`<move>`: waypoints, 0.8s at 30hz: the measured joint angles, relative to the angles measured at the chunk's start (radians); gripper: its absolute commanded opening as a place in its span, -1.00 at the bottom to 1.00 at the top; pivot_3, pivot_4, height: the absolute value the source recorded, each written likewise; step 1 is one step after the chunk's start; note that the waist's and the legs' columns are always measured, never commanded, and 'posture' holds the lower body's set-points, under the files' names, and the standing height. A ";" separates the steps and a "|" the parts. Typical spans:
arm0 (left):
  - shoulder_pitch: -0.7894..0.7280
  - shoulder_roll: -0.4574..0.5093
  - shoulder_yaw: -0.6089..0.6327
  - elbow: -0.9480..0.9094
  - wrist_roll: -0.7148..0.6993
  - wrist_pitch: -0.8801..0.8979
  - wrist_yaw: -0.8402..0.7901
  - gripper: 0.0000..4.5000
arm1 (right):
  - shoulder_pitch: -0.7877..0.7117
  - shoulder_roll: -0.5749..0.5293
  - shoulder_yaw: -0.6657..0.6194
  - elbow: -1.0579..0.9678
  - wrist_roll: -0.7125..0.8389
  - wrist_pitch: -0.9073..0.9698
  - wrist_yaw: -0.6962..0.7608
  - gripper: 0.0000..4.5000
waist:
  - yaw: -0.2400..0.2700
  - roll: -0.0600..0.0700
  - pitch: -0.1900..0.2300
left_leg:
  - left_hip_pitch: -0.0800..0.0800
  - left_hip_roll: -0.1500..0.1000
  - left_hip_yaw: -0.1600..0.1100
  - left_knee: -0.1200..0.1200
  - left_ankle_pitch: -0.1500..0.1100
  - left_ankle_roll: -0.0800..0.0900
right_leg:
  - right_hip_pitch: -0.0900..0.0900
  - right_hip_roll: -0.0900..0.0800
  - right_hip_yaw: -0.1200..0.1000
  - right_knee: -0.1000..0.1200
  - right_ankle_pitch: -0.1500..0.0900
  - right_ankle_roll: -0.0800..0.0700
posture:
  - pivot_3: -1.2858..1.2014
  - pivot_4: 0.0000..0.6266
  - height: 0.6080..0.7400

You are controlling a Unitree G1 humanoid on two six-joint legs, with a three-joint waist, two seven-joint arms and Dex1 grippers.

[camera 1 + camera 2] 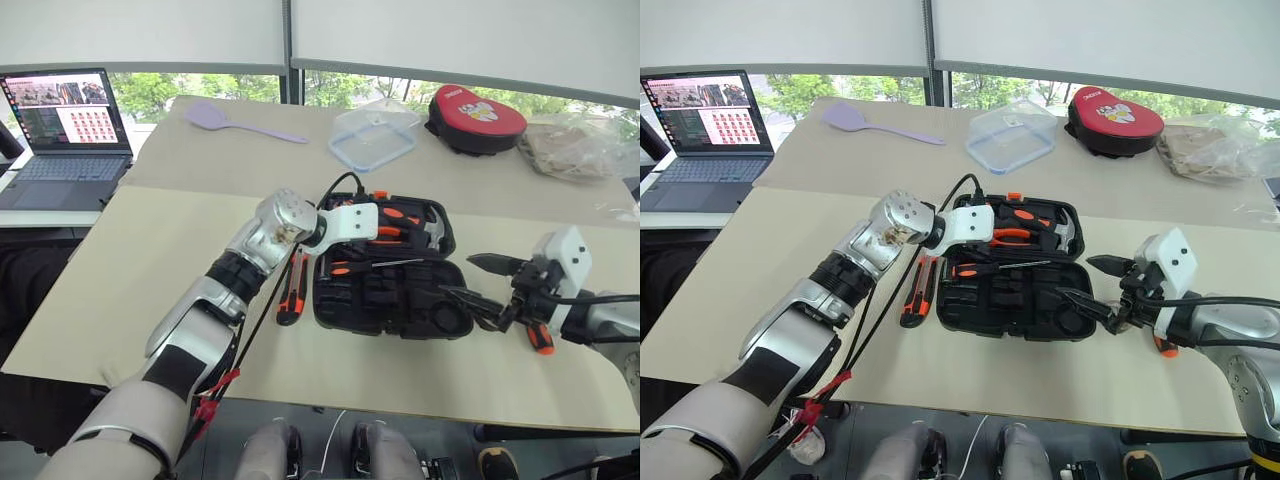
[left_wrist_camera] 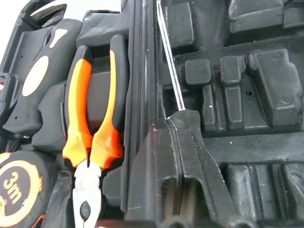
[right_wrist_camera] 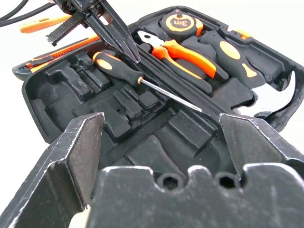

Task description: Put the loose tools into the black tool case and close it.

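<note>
Case: open black plastic clamshell tool case point(image 1: 390, 290), one orange-and-black screwdriver point(image 3: 116, 66) inside.
Left: orange-and-black utility knife point(image 1: 291, 288) on worktop point(image 1: 120, 290), case's 9 o'clock.
Jaws: left gripper point(image 3: 124, 46) together above screwdriver; right gripper point(image 1: 478, 282) apart.

You see the black tool case point(image 1: 395, 300) holding orange-handled pliers point(image 2: 92, 118) and an orange-and-black screwdriver point(image 3: 116, 64). Beside the case lies an orange-and-black utility knife point(image 1: 292, 288); beyond it, a red-and-black pouch point(image 1: 475, 118).

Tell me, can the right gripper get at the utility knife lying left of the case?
Probably not: the utility knife lies beyond the open black tool case, with the left gripper between. The right gripper sits on the opposite side.
</note>
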 measured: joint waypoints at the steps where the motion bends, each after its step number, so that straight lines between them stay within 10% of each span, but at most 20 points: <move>1: 0.000 -0.003 0.000 0.006 0.002 0.000 0.000 -0.98 | 0.002 0.000 -0.001 0.000 0.000 0.000 -0.001 1.00 | 0.000 0.000 0.000 | 0.000 0.000 0.000 0.000 0.000 0.000 | 0.000 0.000 0.000 0.000 0.000 0.000 | 0.03 -0.52 0.87; 24: -0.034 -0.064 -0.045 0.134 0.147 -0.177 0.027 -0.98 | 0.017 0.019 -0.001 -0.001 -0.007 -0.001 -0.014 1.00 | 0.003 0.000 0.000 | 0.001 0.000 0.000 0.002 -0.001 0.002 | 0.002 0.000 0.000 0.000 0.000 0.000 | 0.03 -0.52 0.87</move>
